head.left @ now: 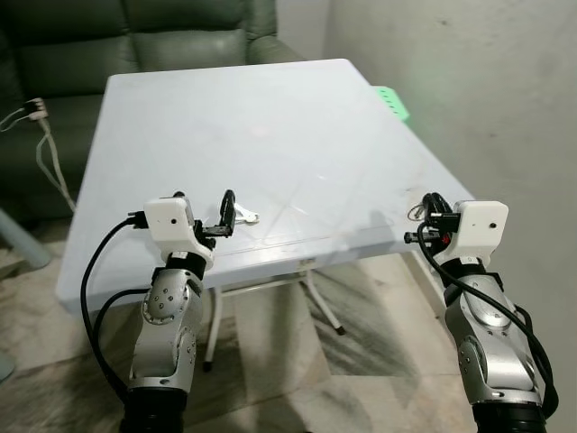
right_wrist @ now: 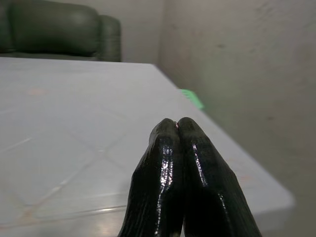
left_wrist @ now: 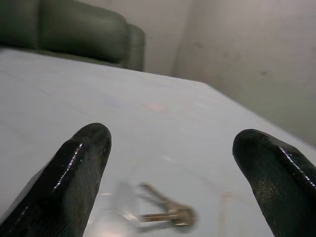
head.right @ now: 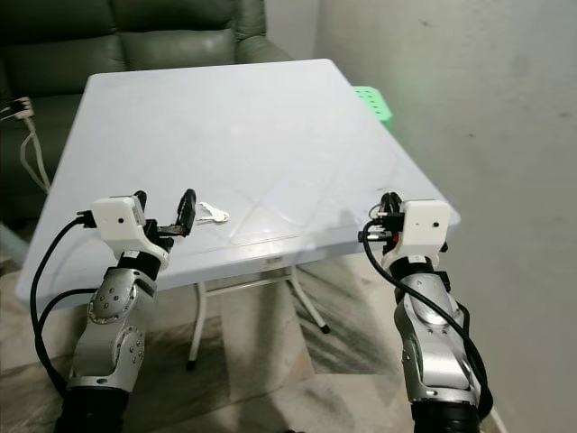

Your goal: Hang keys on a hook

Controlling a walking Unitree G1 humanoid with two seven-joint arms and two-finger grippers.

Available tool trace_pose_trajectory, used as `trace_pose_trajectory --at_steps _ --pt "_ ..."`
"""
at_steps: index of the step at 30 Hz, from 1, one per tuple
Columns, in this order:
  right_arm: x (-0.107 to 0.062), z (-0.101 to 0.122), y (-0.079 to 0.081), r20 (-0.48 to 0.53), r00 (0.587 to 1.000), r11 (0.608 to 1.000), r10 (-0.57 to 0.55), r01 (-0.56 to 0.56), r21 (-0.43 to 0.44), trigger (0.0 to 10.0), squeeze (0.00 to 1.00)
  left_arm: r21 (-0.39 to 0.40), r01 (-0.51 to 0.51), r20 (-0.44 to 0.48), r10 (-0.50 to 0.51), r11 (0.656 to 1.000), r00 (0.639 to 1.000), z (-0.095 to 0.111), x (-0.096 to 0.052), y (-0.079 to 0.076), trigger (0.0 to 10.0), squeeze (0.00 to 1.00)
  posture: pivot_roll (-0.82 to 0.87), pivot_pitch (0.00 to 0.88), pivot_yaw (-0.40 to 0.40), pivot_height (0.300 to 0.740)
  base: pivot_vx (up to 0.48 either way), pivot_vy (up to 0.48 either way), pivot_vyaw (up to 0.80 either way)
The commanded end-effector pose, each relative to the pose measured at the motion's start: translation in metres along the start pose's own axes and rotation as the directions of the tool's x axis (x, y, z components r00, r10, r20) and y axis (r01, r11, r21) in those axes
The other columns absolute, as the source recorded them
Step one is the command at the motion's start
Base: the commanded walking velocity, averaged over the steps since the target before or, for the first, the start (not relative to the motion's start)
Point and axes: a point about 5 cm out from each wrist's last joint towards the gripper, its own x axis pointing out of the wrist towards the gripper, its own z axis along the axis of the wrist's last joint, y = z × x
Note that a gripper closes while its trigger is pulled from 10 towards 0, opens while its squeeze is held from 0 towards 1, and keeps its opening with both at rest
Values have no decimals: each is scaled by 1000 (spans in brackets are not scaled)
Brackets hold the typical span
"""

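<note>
I see 1 white folding surface (head.left: 297,135) on a marbled tile floor (head.left: 361,343); only a key bunch (head.left: 243,216) lies near its front edge.

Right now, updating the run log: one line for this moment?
left gripper: open, at keys | right gripper: shut, moving | keys: on table

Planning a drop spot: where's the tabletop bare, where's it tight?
Most of the white table is bare, from the sofa side to the wall-side edge. The tight spot is the near-left edge: keys lie in front of the open left gripper. The shut right gripper is at the near-right corner.
</note>
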Motion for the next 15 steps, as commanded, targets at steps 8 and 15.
trace_pose_trajectory --at_steps 8,15 --pt "-2 5 1 10 1000 1000 27 -27 -17 10000 0 1 -11 -11 11 1000 1000 1 4 0 10000 0 -29 23 -47 740 0 0 -750" --pt "-2 5 3 9 999 999 33 -33 -16 10000 0 24 1 1 -1 1000 1000 3 5 -3 10000 0 -30 25 -47 740 0 0 -750"
